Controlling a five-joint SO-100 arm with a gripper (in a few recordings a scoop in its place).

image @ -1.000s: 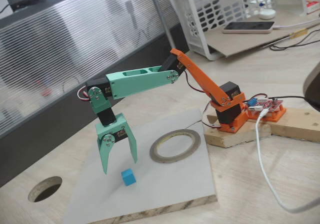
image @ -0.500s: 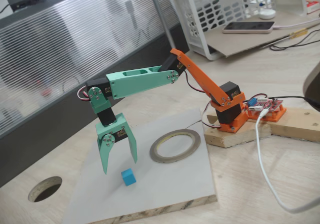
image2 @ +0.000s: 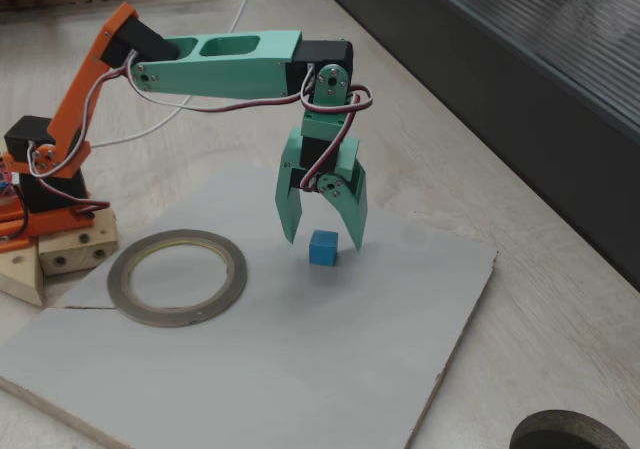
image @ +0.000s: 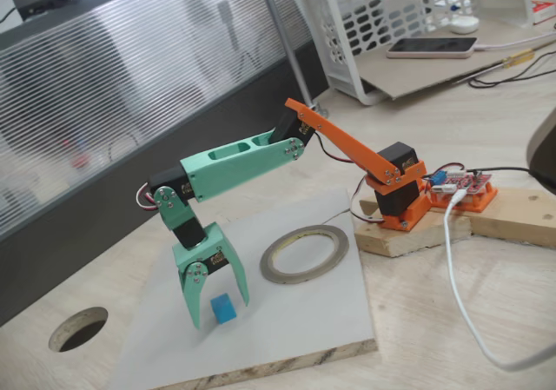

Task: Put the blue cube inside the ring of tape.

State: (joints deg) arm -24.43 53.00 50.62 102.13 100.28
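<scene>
In a fixed view, the mint-green two-finger gripper (image: 221,310) hangs tip-down from the green and orange arm, jaws released and spread wide. The small sky-blue plastic cube (image: 224,308) rests on the grey board (image: 304,320), between the two fingertips. Neither fingertip appears to touch it. This straddling pose suits a pinch grasp: the jaws are set wider than the cube so that both fingers can drop past its sides before closing. The flat grey-olive ring of tape (image: 305,254) lies on the same board, near the cube but apart from it, between the cube and the arm's orange base (image: 401,201). That placement keeps the drop target within a short swing of the arm. A round dark hole (image: 78,329) cut in the wooden table (image: 486,312) sits off the board and is not the target.

In the other fixed view, the gripper (image2: 320,231) again stands over the cube (image2: 322,248), with one finger on each side of it and the tips close to the board (image2: 300,369). The ring of tape (image2: 177,277) lies to the left, with nothing inside it. The cube is not yet lifted. The step in hand appears to be lowering the open jaws around the cube.
</scene>
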